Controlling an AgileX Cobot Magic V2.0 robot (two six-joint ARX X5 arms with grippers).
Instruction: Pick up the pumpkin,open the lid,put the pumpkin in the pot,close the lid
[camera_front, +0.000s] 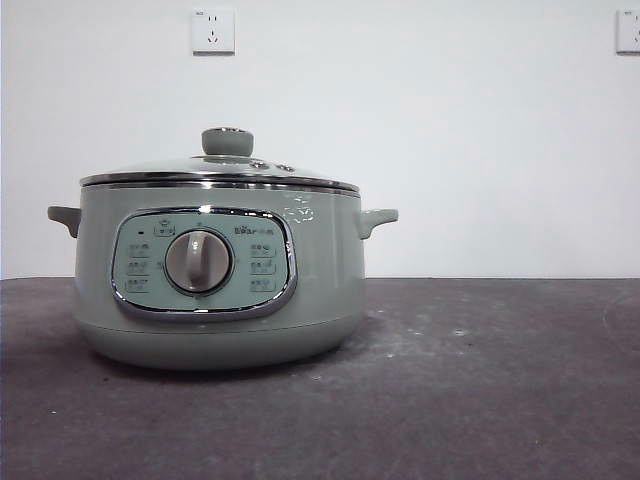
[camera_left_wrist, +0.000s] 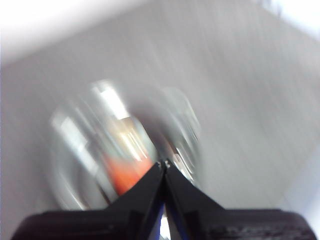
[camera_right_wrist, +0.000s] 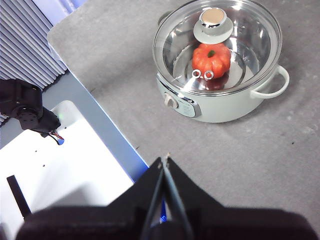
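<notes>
Pumpkin (camera_right_wrist: 211, 58) inside the pot (camera_front: 215, 300), seen through the glass from the right wrist camera — orange, ribbed, green stem up, resting on the shiny steel floor of the bowl. Same orange patch (camera_left_wrist: 125, 172) in the left wrist view, heavily blurred. Lid (camera_front: 220, 170) seated on the pot's rim, chrome edge level all round, knob (camera_front: 227, 141) upright at centre; two small steam vents beside the knob. Pot on the grey table (camera_front: 480, 380), left of centre in the front view, dial (camera_front: 198, 261) and control panel facing the camera, one small handle on each side. Left gripper (camera_left_wrist: 165, 163) well away from the pot, jaws pressed together, nothing between them. Right gripper (camera_right_wrist: 164, 159) well away from the pot, high over the table edge — jaws likewise pressed together, empty. Two wall sockets on the white wall behind.
</notes>
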